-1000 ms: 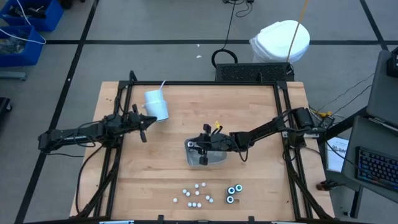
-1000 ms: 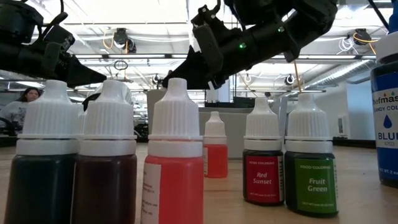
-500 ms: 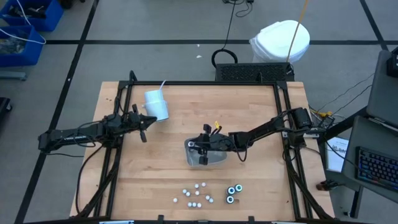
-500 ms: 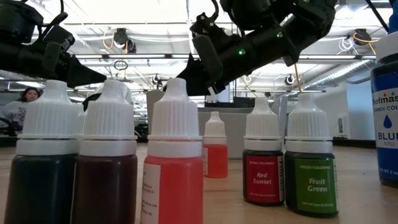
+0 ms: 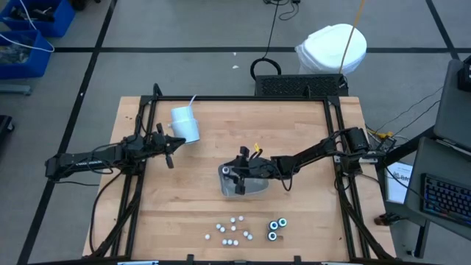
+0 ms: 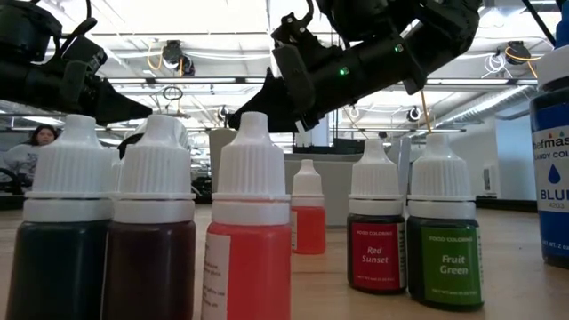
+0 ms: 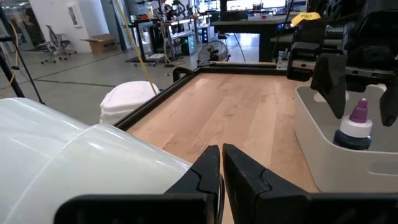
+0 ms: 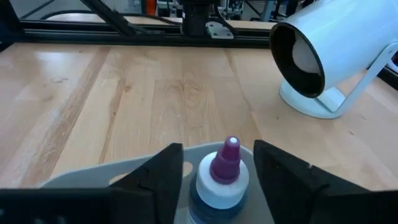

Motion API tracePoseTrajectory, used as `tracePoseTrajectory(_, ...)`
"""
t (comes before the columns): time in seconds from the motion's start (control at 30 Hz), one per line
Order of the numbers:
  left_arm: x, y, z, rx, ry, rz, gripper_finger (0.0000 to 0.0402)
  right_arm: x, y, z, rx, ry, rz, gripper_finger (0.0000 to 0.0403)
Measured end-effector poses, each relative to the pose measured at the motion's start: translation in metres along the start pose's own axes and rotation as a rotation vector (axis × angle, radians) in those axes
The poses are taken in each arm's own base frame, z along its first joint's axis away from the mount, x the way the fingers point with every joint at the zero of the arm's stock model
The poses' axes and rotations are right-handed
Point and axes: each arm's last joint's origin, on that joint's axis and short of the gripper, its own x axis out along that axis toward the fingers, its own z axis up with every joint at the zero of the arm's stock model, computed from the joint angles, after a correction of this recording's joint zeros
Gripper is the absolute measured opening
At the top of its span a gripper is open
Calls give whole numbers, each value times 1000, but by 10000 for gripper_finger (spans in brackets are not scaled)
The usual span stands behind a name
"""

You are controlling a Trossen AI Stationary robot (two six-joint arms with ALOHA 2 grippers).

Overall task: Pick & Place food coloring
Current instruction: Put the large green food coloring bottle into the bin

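The food coloring bottles [image 5: 234, 230] stand in a loose group near the table's near edge, with the dark round ones [image 5: 276, 228] to their right. The low view shows them close up: a red one [image 6: 252, 240] and a green one [image 6: 444, 249]. One more bottle with a purple tip [image 8: 222, 177] stands upright in the clear tray [image 5: 257, 186]. My right gripper [image 8: 217, 149] hovers open over the tray, a finger on each side of that bottle and apart from it. My left gripper [image 7: 221, 171] is shut, beside the white lamp [image 5: 185, 124].
The white lamp stands on its round base toward the table's far left. A larger blue bottle [image 6: 551, 169] stands at the low view's right edge. Bare wood lies between the tray and the bottle group. A black frame [image 5: 235, 98] runs round the table.
My right gripper has kept its height over the tray. Its fingers have opened wider. The bottles and the tray have kept still.
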Motion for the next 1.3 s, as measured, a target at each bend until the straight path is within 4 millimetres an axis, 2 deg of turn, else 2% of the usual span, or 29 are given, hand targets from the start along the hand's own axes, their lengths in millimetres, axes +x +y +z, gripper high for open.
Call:
tracePoseTrajectory(0.2, 0, 0, 0, 0, 1, 0, 26, -2, 0, 6, -22, -28, -1, 240)
tracePoseTrajectory(0.37, 0, 0, 0, 0, 2, -1, 26, -19, -2, 25, -49, -23, 2, 255)
tracePoseTrajectory(0.57, 0, 0, 0, 0, 5, -2, 26, -66, -10, 57, -94, 73, 10, 255)
tracePoseTrajectory(0.63, 0, 0, 0, 0, 5, -2, 26, -85, -13, 66, -90, 53, 12, 248)
tracePoseTrajectory(0.73, 0, 0, -1, 0, 6, -2, 26, -117, -21, 70, -93, -18, 15, 222)
tracePoseTrajectory(0.8, 0, 0, -1, 0, 6, -2, 26, -139, -27, 64, -88, -55, 17, 192)
tracePoseTrajectory(0.93, 0, 0, 0, 0, 6, -2, 26, -177, -41, 35, 11, -153, -13, 113)
tracePoseTrajectory(1.1, 0, 0, -1, -31, 7, -2, 26, -205, -50, -9, 59, -226, -17, 15)
tracePoseTrajectory(1.3, 0, 0, 0, -54, 3, -1, 26, -217, -56, -44, 61, -281, -18, 13)
